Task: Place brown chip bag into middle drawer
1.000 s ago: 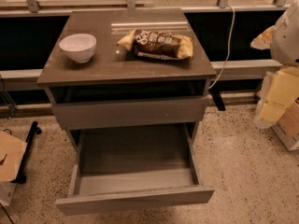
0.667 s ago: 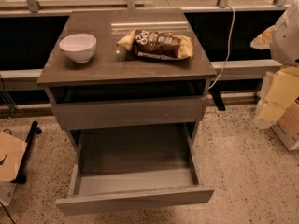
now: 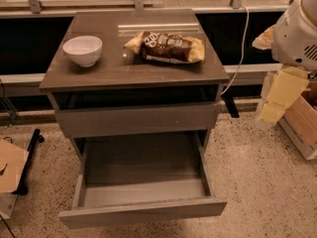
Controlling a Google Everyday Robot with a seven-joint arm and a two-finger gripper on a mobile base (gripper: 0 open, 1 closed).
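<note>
The brown chip bag (image 3: 168,46) lies flat on the back right of the grey cabinet's top (image 3: 114,71). The middle drawer (image 3: 143,210) is pulled out below, open and empty, its flat front panel towards me. The drawer front above it (image 3: 136,119) is closed. My arm (image 3: 296,31) shows at the right edge, with a cream-coloured link (image 3: 277,95) hanging down. My gripper (image 3: 263,38) is by that arm, to the right of the cabinet, apart from the bag and well above its height.
A white bowl (image 3: 82,49) stands on the cabinet top, left of the bag. A white cable (image 3: 242,48) hangs behind the cabinet's right side. A cardboard box (image 3: 302,123) sits on the floor at right, and flat cardboard (image 3: 10,165) at left.
</note>
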